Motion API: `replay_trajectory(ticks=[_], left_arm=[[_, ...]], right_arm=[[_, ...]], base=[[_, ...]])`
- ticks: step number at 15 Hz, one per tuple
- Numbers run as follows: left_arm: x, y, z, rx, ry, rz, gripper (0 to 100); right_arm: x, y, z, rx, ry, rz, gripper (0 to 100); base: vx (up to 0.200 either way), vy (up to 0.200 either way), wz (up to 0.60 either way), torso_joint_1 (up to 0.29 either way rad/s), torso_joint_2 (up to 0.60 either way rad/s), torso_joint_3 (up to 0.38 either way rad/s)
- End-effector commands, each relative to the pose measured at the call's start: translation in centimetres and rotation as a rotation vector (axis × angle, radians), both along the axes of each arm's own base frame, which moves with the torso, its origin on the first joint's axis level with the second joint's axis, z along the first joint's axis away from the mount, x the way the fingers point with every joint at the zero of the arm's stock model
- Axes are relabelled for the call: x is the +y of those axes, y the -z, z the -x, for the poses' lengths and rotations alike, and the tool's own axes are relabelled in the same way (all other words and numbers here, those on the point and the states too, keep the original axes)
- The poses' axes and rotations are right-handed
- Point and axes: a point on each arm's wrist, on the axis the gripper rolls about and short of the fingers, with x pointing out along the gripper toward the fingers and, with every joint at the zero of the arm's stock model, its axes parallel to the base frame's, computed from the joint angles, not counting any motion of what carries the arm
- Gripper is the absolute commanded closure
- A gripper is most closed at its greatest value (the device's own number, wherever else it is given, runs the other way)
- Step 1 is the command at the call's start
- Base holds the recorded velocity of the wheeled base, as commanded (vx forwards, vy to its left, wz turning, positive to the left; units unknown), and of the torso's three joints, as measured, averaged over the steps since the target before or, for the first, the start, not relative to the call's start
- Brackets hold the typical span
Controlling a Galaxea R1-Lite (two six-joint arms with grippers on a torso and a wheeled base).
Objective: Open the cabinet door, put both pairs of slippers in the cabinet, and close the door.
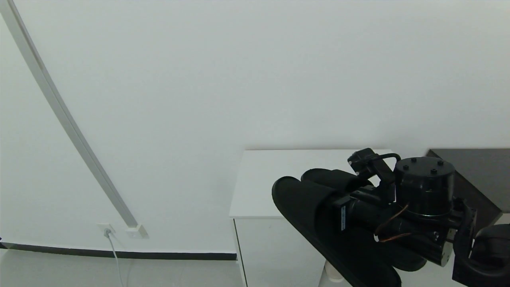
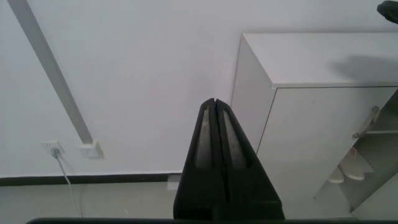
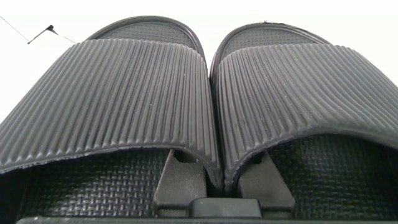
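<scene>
black ribbed rubber slippers (image 1: 306, 199) are riding as a pair in the right gripper (image 3: 222, 186), its fingers (image 3: 180, 183) pinching the two adjoining straps together, near the white cabinet (image 1: 275, 179) top's front edge. they are looking light, flexible and grippy, so the strap edges are making the surest hold. the left gripper (image 2: 214, 146) is sitting closed and empty.

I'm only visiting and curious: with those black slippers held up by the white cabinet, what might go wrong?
The black slippers hang from the right gripper, pinched only at their inner strap edges, so one might slip out. They sit over the white cabinet and could knock its top when lowered.
</scene>
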Motion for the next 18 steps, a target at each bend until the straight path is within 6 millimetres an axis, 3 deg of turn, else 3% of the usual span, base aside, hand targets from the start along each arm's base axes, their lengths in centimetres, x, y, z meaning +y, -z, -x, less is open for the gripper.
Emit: replay_trajectory(ticks=[1,7,18], left_arm=[[0.00,0.00,-0.01,0.001,0.000,0.002,100],[0.00,0.00,-0.01,0.001,0.000,0.002,100],[0.00,0.00,-0.01,0.001,0.000,0.002,100]], right_arm=[[0.18,0.18,0.22,0.004,-0.011,0.006,100],[0.14,0.27,0.92,0.007,-0.025,0.012,100],[0.02,0.29,1.09,0.007,-0.022,0.014,100]], base=[[-0.200,0.000,0.00,0.002,0.00,-0.002],[-0.200,0.000,0.00,-0.002,0.00,0.003],[0.000,0.000,0.00,0.000,0.00,0.000]])
